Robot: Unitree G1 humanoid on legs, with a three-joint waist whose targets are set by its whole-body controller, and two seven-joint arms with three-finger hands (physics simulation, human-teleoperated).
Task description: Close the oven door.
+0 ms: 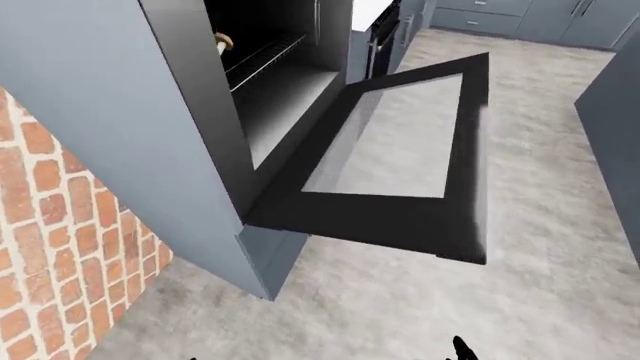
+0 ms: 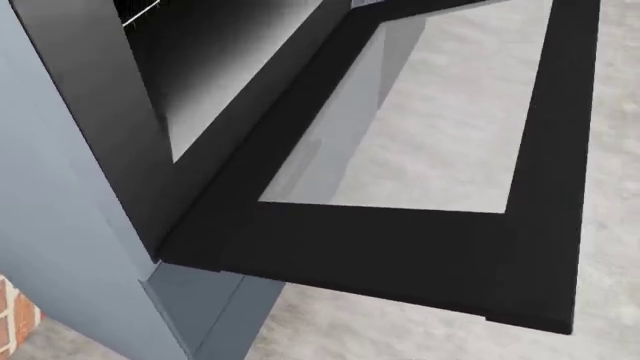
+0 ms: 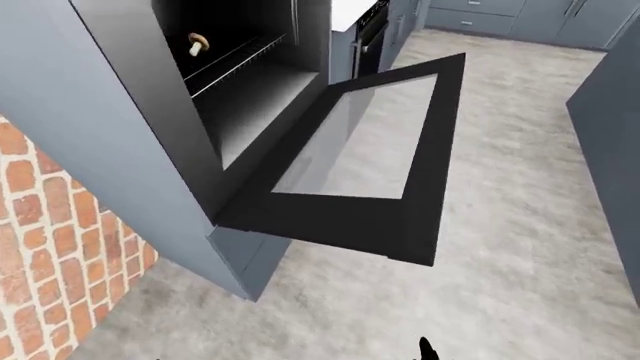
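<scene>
The oven door [image 1: 400, 217] is black with a glass pane and hangs partly open, sloping up and out from the oven cavity [image 1: 270, 90]. It also fills the head view [image 2: 400, 247]. A wire rack [image 3: 235, 56] sits inside the cavity with a small mushroom [image 3: 197, 43] on it. Only a dark fingertip [image 1: 462, 348] shows at the bottom edge of the left-eye view, well below the door's near edge; which hand it belongs to and how it stands cannot be told.
The oven sits in a tall grey-blue cabinet [image 1: 110, 135]. A red brick wall [image 1: 60, 255] is at the left. Grey cabinets [image 1: 540, 15] line the top of the view and one stands at the right edge [image 1: 615, 135]. The floor [image 1: 400, 307] is grey.
</scene>
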